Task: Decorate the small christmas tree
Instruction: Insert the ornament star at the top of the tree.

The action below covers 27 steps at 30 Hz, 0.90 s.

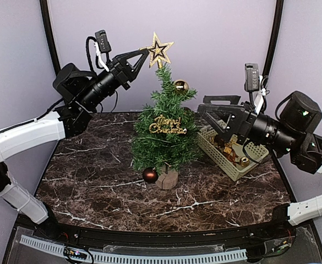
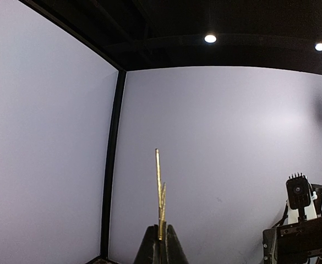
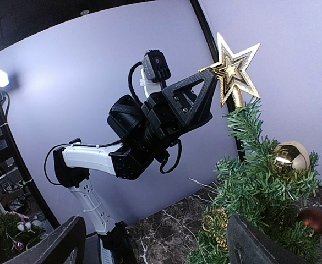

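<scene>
**Progress.** The small christmas tree (image 1: 163, 132) is found upright on its stump base (image 1: 167, 179), at the middle of the table and slightly towards the near side. It is judged partly decorated.

A pale slotted basket (image 1: 255, 152) is noted just right of the tree. Gold ornaments (image 1: 235, 157) are seen in it, so more hanging is judged to be left.

The right gripper (image 1: 202, 104) is held above the basket's left end, beside the tree. Its jaws are spread wide and nothing is carried.

A gold "Merry Christmas" sign (image 1: 168, 126) is fixed across the mid branches.

A gold star (image 1: 159, 50) is pinched by one point in the left gripper (image 1: 144, 53), whose jaws are pressed together on it. Its stem is seen at the tree's tip. Whether it is fully seated cannot be told, and release is judged outstanding.

A gold bauble (image 1: 181, 86) is hung high on the right. A dark red bauble (image 1: 149, 175) is seen low on the left beside the stump; whether it hangs or lies on the table cannot be told.

**Surface and room.** Plain pale lilac walls (image 1: 205, 44) with black corner posts are recorded. The table (image 1: 94, 176) is dark marble-patterned with white veining. Two round ceiling lights (image 2: 209, 38) are lit.
</scene>
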### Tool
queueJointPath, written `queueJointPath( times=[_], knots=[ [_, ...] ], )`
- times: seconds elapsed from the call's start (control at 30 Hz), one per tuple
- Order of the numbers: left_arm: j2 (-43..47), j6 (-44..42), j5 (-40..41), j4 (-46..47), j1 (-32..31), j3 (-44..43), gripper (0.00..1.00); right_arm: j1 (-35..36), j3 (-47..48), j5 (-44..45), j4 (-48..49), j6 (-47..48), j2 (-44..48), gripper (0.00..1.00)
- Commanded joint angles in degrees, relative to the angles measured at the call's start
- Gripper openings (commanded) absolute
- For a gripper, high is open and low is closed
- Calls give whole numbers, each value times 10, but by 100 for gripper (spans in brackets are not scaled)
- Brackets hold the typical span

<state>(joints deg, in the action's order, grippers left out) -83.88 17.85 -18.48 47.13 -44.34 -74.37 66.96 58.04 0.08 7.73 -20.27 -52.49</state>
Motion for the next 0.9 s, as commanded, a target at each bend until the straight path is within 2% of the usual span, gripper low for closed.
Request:
queueJointPath(
  times=[0.0, 0.4, 0.67, 0.73, 0.87],
  knots=[
    [22, 1, -16, 6, 3, 17, 0, -3, -7, 2, 30, -6, 2, 90],
    [26, -2, -25, -9, 3, 19, 1, -3, -9, 1, 36, -5, 0, 90],
    [43, -18, -18, -18, 3, 30, 40, -3, -6, 1, 36, -4, -2, 90],
    [52, -22, -14, -19, 3, 38, 53, -2, -7, 2, 37, -4, -2, 90],
    [78, -37, 3, -34, 4, 58, 69, -3, -6, 6, 35, -4, -2, 90]
  ],
)
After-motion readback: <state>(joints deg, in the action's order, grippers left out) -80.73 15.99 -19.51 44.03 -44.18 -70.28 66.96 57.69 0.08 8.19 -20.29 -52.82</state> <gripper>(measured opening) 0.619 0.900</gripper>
